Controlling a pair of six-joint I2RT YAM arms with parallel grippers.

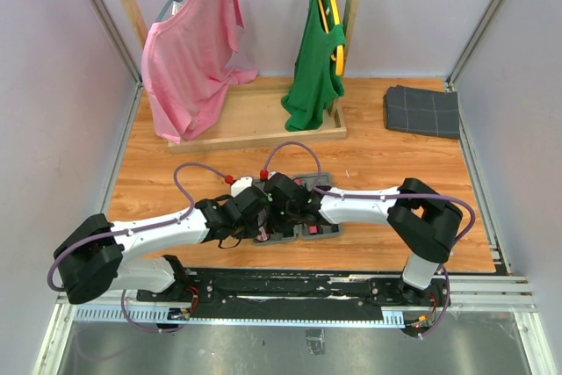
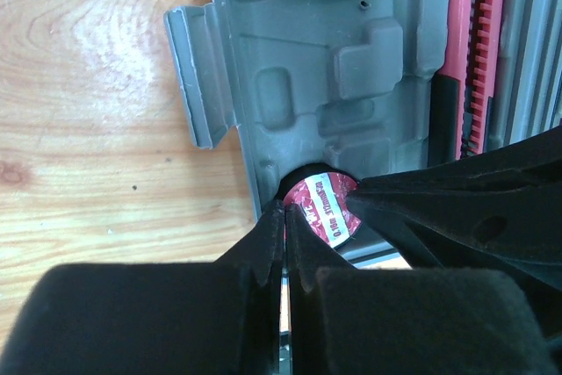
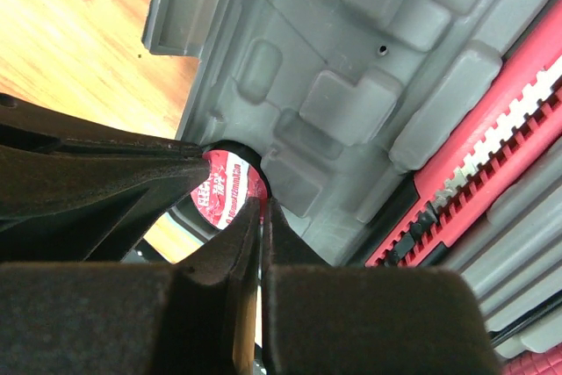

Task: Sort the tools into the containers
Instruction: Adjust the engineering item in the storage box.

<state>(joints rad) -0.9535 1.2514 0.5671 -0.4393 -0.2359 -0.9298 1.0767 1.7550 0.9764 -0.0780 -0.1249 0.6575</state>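
Observation:
The grey tool case (image 1: 321,231) lies open on the wooden table, mostly hidden under both arms in the top view. Its moulded recesses show in the left wrist view (image 2: 351,50) and the right wrist view (image 3: 351,85). A small round red piece (image 2: 327,208) with a white label sits in a round recess at the case's edge (image 3: 221,191). A long pink saw-toothed tool (image 2: 461,32) lies in its recess (image 3: 492,151). My left gripper (image 2: 285,210) is shut, its tips touching the red piece's left edge. My right gripper (image 3: 261,204) is shut, its tips at the piece's other edge. They meet over the case (image 1: 274,208).
A wooden rack base (image 1: 255,120) at the back holds a pink shirt (image 1: 189,59) and a green shirt (image 1: 314,68). A dark grey folded cloth (image 1: 421,111) lies at the back right. Bare wood (image 2: 97,129) lies left of the case.

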